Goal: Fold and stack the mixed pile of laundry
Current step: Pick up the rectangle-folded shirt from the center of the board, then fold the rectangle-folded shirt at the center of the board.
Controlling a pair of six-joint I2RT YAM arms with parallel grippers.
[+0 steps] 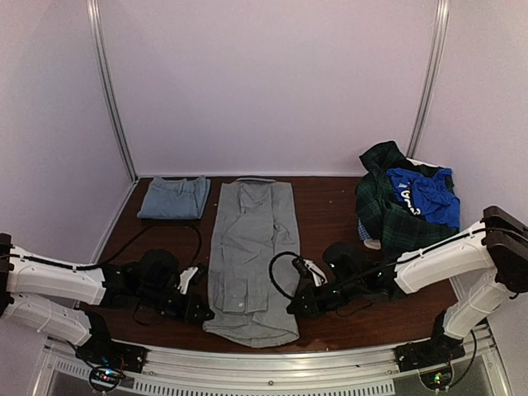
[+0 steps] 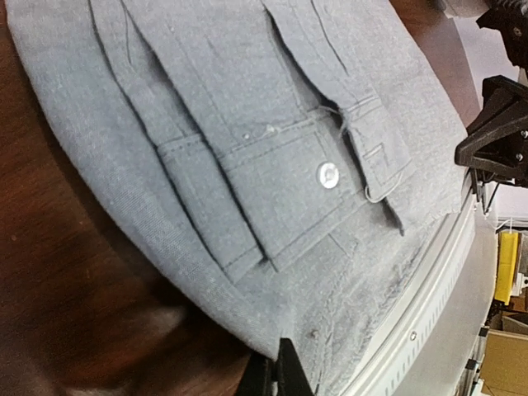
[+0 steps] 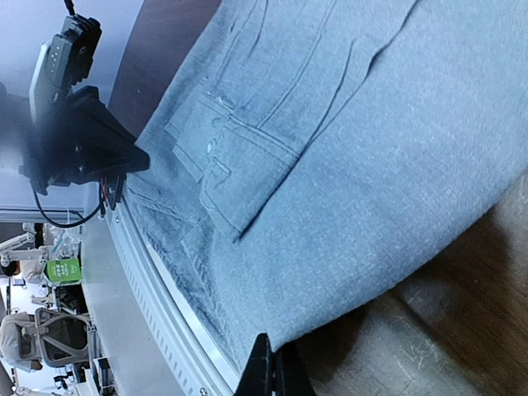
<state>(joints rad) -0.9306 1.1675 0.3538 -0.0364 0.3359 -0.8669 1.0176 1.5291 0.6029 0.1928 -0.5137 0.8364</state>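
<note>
A grey button shirt [image 1: 252,247] lies flat down the middle of the table, its sleeves folded in, a cuff button facing up [image 2: 327,174]. My left gripper [image 1: 200,312] is at the shirt's near left edge, and in the left wrist view [image 2: 279,373] its jaws are shut on that grey edge. My right gripper [image 1: 294,304] is at the near right edge, and in the right wrist view [image 3: 274,370] it is shut on the shirt's edge [image 3: 346,165]. The mixed laundry pile [image 1: 404,206], dark plaid with a bright blue piece on top, sits at the back right.
A small flat stack of folded blue-grey garments [image 1: 173,198] lies at the back left. The dark wooden table [image 1: 330,214] ends at a metal front rail [image 1: 289,359], which the shirt's near end stops just short of. Walls close in the back and sides.
</note>
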